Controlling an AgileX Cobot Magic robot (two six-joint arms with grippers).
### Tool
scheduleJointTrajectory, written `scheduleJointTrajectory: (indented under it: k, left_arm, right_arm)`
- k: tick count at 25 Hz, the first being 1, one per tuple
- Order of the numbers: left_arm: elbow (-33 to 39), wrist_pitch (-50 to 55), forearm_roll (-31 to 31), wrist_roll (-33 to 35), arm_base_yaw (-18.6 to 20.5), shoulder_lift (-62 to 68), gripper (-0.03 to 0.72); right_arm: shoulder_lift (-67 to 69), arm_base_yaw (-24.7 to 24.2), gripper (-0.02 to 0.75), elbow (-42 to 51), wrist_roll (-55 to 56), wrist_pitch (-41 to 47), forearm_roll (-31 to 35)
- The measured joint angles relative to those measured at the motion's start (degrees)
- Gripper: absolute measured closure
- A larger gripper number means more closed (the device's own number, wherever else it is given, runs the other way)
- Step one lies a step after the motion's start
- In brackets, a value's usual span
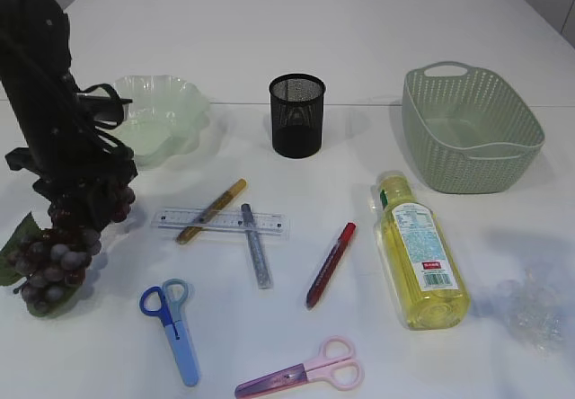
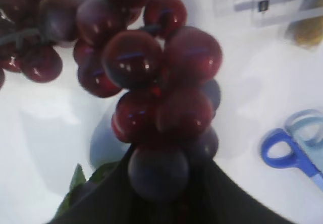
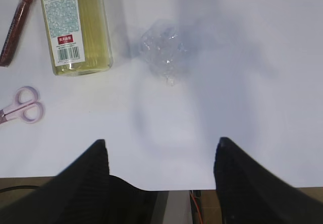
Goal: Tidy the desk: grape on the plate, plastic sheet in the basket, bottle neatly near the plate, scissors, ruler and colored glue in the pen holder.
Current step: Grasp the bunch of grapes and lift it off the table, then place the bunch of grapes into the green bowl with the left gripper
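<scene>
the white bench carries everything. at about 2 o'clock stands the pale green woven basket, with nothing seen inside. at about 10 o'clock sits the light green wavy plate, partly hidden by the left arm. at about 9 o'clock, near the left edge, the dark red grape bunch with its leaf is under the left claw. in the left wrist view the dark fingers press in on the lowest grapes, so this claw is pinching the grape bunch.

at about 4 o'clock lies the yellow bottle on its side, cap toward the basket. the black mesh pen holder stands upright at 12 o'clock. the clear ruler lies near the centre, with the gold glue pen and the silver glue pen across it. the red glue pen lies between the ruler and the bottle. the blue scissors are at 7 o'clock, the pink scissors at 6 o'clock. the crumpled plastic sheet lies at 4 o'clock, right of the bottle.

the right claw hangs above the bare bench near the sheet, its fingers spread wide, holding nothing.
</scene>
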Motion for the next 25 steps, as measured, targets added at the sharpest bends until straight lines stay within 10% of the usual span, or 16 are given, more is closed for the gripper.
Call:
scheduleJointTrajectory:
  k: [25]
  left_arm:
    - [-5.59,2.8,1.49,-4.61,0.0,-19.2,0.508]
  right_arm:
    - [0.0,0.0,0.227,0.0,0.0,0.0,-1.08]
